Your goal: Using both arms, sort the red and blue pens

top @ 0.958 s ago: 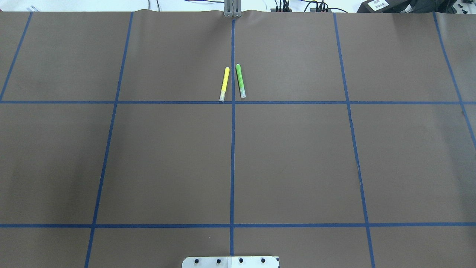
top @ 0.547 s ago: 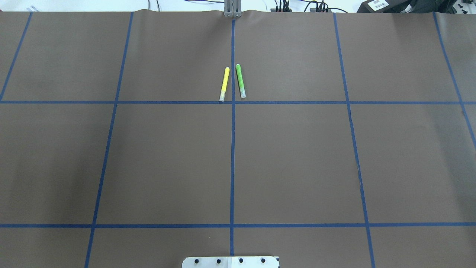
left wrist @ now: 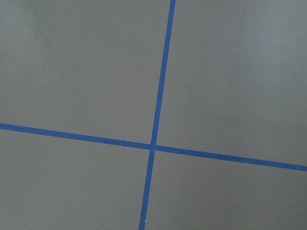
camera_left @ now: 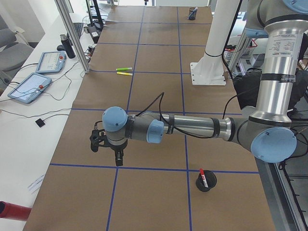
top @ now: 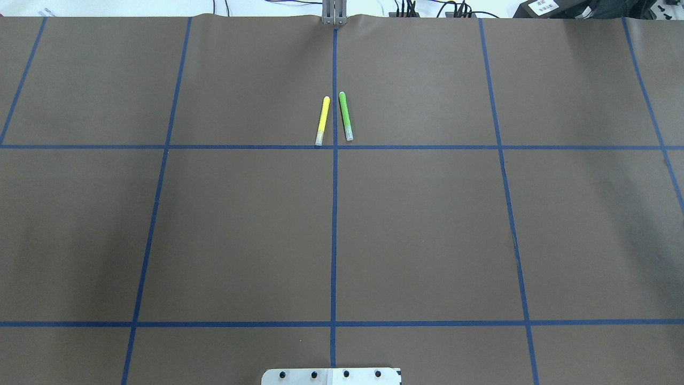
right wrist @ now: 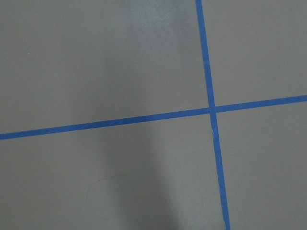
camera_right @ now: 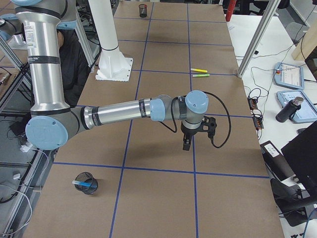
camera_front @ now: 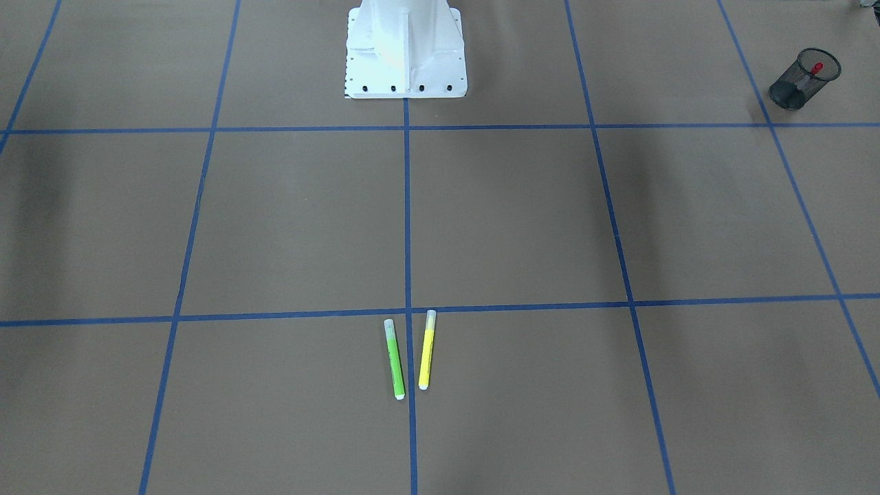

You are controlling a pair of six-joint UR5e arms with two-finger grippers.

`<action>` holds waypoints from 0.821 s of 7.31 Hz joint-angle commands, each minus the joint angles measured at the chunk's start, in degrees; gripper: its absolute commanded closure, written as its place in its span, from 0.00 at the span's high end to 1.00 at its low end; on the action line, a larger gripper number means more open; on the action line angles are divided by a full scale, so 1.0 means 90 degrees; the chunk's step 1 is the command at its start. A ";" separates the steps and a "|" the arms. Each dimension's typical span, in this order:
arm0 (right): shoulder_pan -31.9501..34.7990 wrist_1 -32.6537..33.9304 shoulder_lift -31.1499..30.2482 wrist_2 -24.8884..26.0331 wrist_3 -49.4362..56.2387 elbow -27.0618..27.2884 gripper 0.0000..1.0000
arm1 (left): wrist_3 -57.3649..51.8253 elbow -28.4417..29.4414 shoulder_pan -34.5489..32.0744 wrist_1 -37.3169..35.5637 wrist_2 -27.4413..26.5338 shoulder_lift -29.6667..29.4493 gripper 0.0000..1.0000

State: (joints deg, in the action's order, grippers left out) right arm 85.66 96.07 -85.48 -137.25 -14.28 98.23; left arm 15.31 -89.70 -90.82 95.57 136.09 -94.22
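The red pen stands in a black mesh cup at the table's end on my left; it shows again as the red pen in the near cup. The blue pen lies tilted in a second mesh cup at the table's end on my right. My left gripper hangs high over bare table, away from its cup. My right gripper likewise points down at bare table. Whether either is open or shut I cannot tell. Both wrist views show only brown table and blue tape.
A yellow marker and a green marker lie side by side at the far middle of the table, either side of the centre tape line. The white robot base stands at the near middle edge. Tablets lie beyond the far edge.
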 commanded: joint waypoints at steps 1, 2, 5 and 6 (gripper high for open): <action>-0.0044 -0.0001 0.0093 0.0035 -0.0034 -0.0064 1.00 | 0.0213 -0.0004 0.0364 -0.0023 -0.0512 -0.0038 1.00; -0.0112 0.0009 0.0122 0.0248 -0.0131 -0.0074 1.00 | 0.0213 -0.0004 0.0375 -0.0013 -0.0502 -0.0029 1.00; -0.0142 0.0009 0.0035 0.0270 -0.0191 -0.0064 1.00 | 0.0213 -0.0014 0.0385 -0.0004 -0.0482 -0.0009 1.00; -0.0133 0.0009 -0.0110 0.0269 -0.0075 -0.0064 1.00 | 0.0213 -0.0014 0.0385 -0.0004 -0.0482 -0.0009 1.00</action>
State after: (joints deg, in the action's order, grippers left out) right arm 84.40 96.18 -85.19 -134.79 -15.93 97.63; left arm 17.22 -89.81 -87.38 95.50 131.74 -94.33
